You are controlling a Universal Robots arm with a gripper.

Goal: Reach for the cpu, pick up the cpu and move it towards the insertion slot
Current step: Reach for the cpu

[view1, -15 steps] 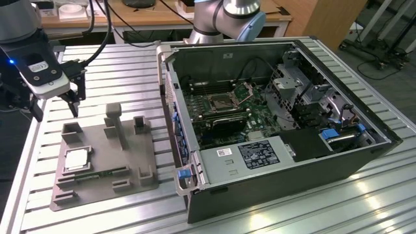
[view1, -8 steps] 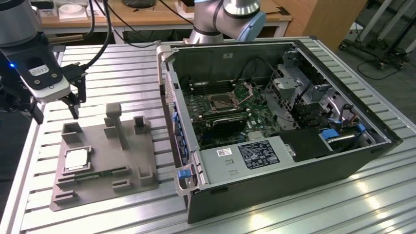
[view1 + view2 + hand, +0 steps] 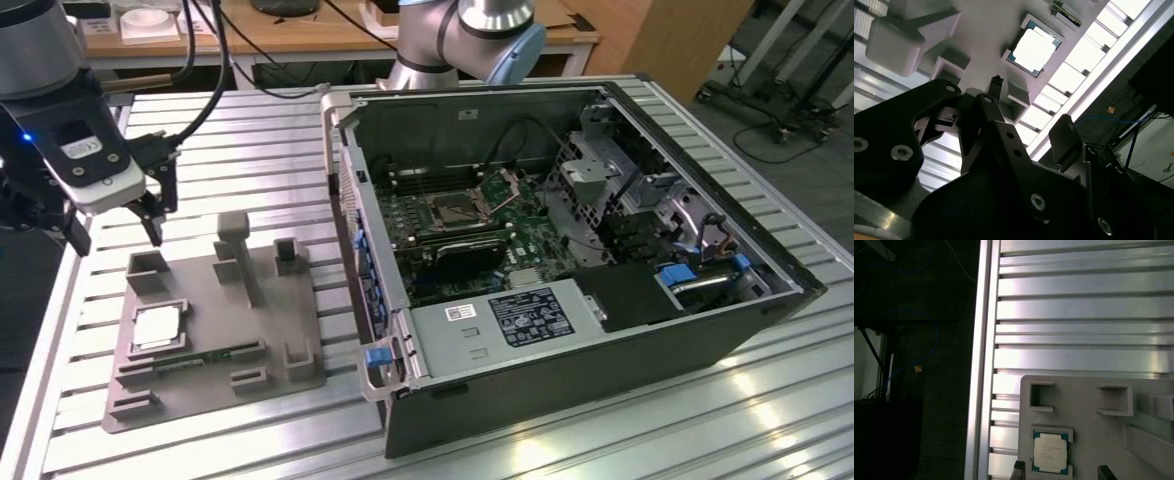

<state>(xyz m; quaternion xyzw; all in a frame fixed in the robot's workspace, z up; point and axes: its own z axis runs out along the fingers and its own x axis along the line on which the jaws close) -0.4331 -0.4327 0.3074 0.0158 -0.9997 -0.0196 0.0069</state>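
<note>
Above the table (image 3: pixel 254 150), at twelve o'clock from the cpu (image 3: pixel 156 328) nested in its grey tray (image 3: pixel 200 290), the jaws hang spread and empty, ready to straddle it.

Exterior view: bright, even overhead light; soft white reflections on the slatted metal table (image 3: pixel 641 440).
Second wrist view: glare bleaches the top of the cpu (image 3: pixel 1034 49) and the slats; gripper (image 3: pixel 1031 102) a near-black silhouette.
First wrist view: dim; off-table side almost black; slats dully gleaming.
</note>
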